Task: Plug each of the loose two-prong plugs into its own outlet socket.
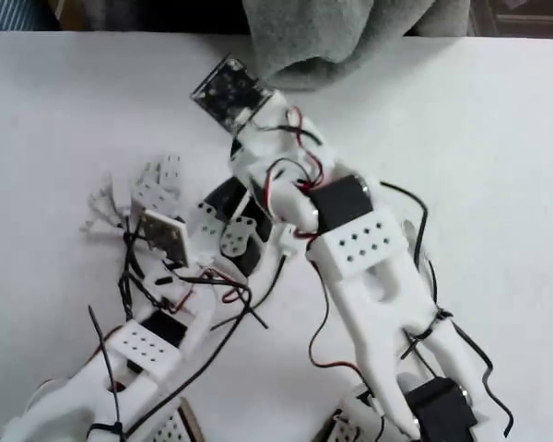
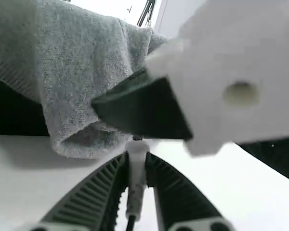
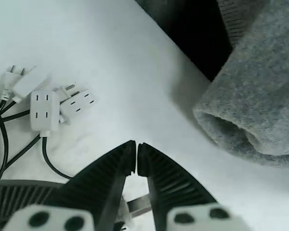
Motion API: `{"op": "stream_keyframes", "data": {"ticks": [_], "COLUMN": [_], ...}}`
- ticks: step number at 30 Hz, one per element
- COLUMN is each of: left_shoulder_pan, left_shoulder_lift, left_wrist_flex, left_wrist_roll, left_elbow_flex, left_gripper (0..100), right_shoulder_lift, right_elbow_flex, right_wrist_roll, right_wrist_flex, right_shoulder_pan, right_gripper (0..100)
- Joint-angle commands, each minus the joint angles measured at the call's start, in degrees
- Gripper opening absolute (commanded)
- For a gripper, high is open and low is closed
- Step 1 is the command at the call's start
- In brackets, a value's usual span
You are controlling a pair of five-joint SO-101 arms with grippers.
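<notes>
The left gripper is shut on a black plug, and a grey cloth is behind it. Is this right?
Not quite. The plug is white, not black, as the left wrist view shows. The rest holds: the left gripper is shut on it, and the grey cloth is behind it.

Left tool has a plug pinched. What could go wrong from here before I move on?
The left tool pinches the small white plug on a black cord in a narrow grip, so it may twist or slip. The other arm's white and dark part sits right ahead, and advancing could strike it. Loose black cords lie beside the white outlet sockets; a snag might drag them.
</notes>
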Motion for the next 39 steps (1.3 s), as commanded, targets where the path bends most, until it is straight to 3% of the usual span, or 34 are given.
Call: {"op": "stream_keyframes", "data": {"ticks": [1,4,9,19,28,31,35,39], "left_shoulder_pan": [0.13,0.04,0.04,0.04,-0.84,-3.56,-6.64,-7.16], "left_shoulder_lift": [-0.31,-0.31,-0.31,-0.31,-0.31,-0.31,-0.04,0.04], "left_wrist_flex": [-1.05,-1.05,-1.05,-1.05,-1.05,-0.79,0.88,14.15], "left_wrist_roll": [-0.09,-0.09,-0.09,-0.09,0.0,0.26,0.26,0.35], "left_elbow_flex": [-0.53,-0.53,-0.53,-0.53,-0.53,-0.62,-1.23,-7.12], "left_gripper": [2,2,2,2,2,2,2,2], "right_shoulder_lift": [0.31,4.09,12.0,21.76,22.02,22.02,22.02,22.02], "right_elbow_flex": [5.54,8.35,6.68,-1.05,-3.6,-6.33,-12.4,-18.37], "right_wrist_roll": [2.73,7.38,7.74,7.74,7.65,6.77,-1.58,-5.54], "right_wrist_flex": [-9.1,-14.29,-18.59,-18.59,-18.07,-15.16,-6.99,4.62], "right_shoulder_pan": [0.92,3.47,8.84,16.84,19.47,21.32,25.27,29.23], "right_gripper": [1.9,1.9,1.9,1.9,1.9,1.9,2.0,2.0]}}
